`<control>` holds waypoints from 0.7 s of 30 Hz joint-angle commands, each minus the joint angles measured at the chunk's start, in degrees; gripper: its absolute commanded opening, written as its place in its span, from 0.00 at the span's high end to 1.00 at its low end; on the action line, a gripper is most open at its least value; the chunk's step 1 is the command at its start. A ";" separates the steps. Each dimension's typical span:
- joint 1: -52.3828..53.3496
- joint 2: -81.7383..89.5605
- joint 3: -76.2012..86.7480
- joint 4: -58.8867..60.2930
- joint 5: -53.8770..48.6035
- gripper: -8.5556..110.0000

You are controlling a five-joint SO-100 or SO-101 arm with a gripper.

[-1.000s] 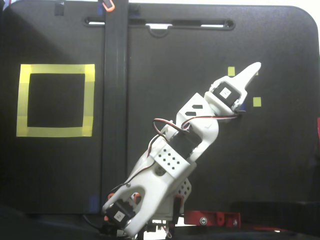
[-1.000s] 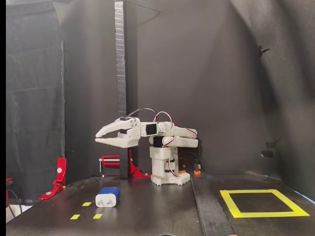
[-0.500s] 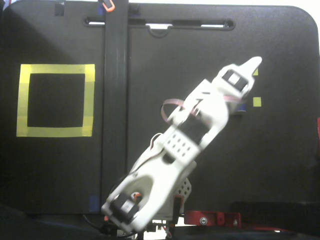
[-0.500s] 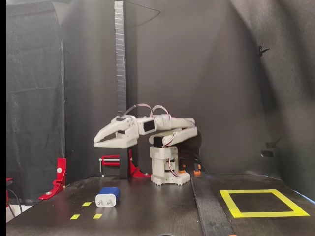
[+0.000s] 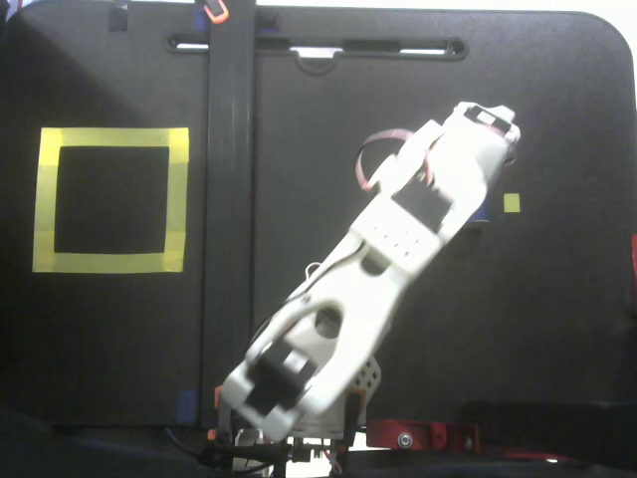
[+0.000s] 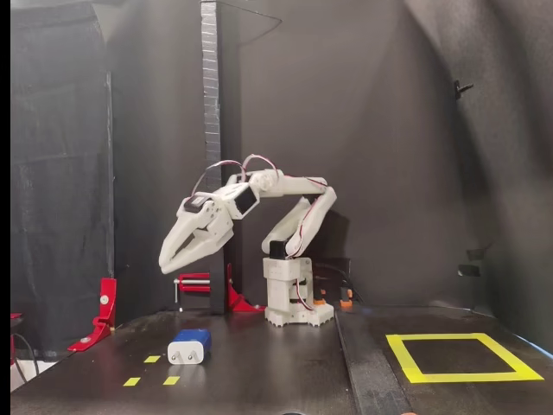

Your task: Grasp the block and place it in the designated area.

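Note:
The block [image 6: 190,346] is dark blue with a white end face and two short prongs. It lies on the black table at the front left of a fixed view. In the top-down fixed view the arm covers it except a blue sliver [image 5: 484,211]. My gripper [image 6: 164,264] hangs well above the block, pointing down and left, with the jaws together and nothing in them. In the top-down view the gripper [image 5: 490,116] shows only as the arm's white end at the upper right. The designated area is a yellow tape frame [image 5: 179,199], far left there and at the front right in the side view [image 6: 467,377].
Small yellow square markers [image 6: 152,359] [image 5: 512,202] lie around the block. A tall black post [image 6: 208,130] [image 5: 229,199] stands behind the arm base [image 6: 296,303]. Red clamps [image 6: 105,303] sit at the table's left and back edges.

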State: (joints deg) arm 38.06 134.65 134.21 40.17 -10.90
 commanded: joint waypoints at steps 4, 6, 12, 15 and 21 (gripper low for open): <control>-0.35 -7.38 -11.95 10.02 -1.58 0.93; -0.18 -9.67 -15.21 14.06 -3.16 0.93; 1.05 -15.47 -21.45 22.24 -8.09 0.93; 2.02 -18.46 -24.61 26.10 -10.11 0.93; 2.64 -23.20 -29.27 31.55 -13.01 0.93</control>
State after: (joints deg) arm 40.25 112.50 108.54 70.22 -23.20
